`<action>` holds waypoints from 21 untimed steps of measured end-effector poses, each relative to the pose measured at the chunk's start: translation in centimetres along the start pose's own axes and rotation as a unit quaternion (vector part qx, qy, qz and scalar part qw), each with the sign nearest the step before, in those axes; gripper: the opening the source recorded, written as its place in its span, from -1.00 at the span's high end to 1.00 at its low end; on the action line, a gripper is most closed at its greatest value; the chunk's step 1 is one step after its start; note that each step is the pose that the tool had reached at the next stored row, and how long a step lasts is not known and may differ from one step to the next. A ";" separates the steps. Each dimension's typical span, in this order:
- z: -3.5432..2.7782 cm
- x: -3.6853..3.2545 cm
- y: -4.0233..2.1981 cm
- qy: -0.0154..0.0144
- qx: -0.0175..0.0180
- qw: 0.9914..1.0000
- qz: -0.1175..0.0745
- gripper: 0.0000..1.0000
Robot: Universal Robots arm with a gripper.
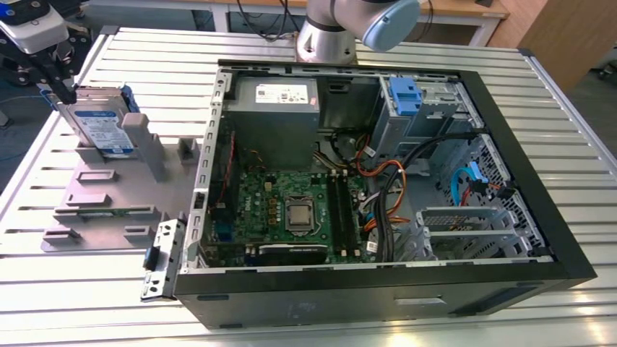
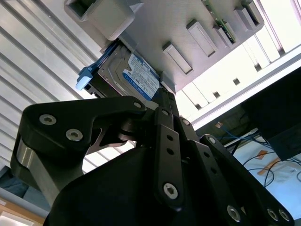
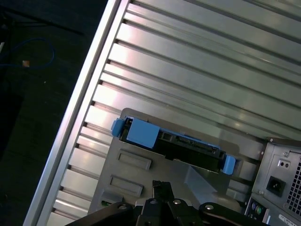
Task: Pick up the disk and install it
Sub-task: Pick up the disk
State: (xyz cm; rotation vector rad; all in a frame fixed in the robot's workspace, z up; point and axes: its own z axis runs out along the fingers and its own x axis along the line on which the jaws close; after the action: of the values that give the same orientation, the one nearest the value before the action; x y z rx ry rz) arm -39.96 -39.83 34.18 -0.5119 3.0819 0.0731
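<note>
The disk [image 1: 100, 126] is a silver drive with a white-and-blue label and a blue side bracket. It stands on edge in a slot of the grey fixture plate [image 1: 106, 195] at the exterior view's left. My gripper [image 1: 60, 87] hangs at the disk's upper outer corner, shut with nothing between the fingers. In the second wrist view the gripper [image 2: 164, 96] ends right at the edge of the disk's [image 2: 136, 77] label. In the first wrist view the disk [image 3: 178, 141] shows its top edge, and my gripper [image 3: 162, 186] is beside it over the plate.
The open computer case [image 1: 540, 238] lies on the slatted metal table [image 1: 588, 137], to the exterior view's right of the fixture. Inside are a grey power supply [image 1: 274, 97], a motherboard [image 1: 289, 210], cables and a drive cage with a blue latch [image 1: 405, 92]. The arm's base [image 1: 328, 32] stands behind the case.
</note>
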 end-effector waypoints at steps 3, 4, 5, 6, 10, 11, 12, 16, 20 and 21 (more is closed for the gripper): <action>0.00 0.00 0.00 0.000 0.000 1.000 -0.001 0.79; 0.00 0.00 0.00 0.000 0.000 1.000 -0.001 0.79; 0.00 0.00 0.00 0.000 0.000 1.000 -0.001 0.79; 0.00 0.00 0.00 0.000 0.000 1.000 -0.001 0.79; 0.00 0.00 0.00 0.000 0.000 1.000 -0.003 0.79; 0.00 0.00 0.00 0.000 0.000 1.000 -0.003 0.79; 0.00 0.00 0.00 0.000 0.000 1.000 -0.004 0.79; 0.00 0.00 0.00 0.000 0.000 1.000 -0.005 0.79; 0.00 0.00 0.00 0.001 0.000 1.000 -0.016 0.79; 0.00 0.00 0.00 0.001 0.000 1.000 -0.016 0.79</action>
State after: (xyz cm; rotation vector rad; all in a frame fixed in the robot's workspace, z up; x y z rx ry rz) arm -39.96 -39.83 34.18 -0.5616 3.0740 0.0735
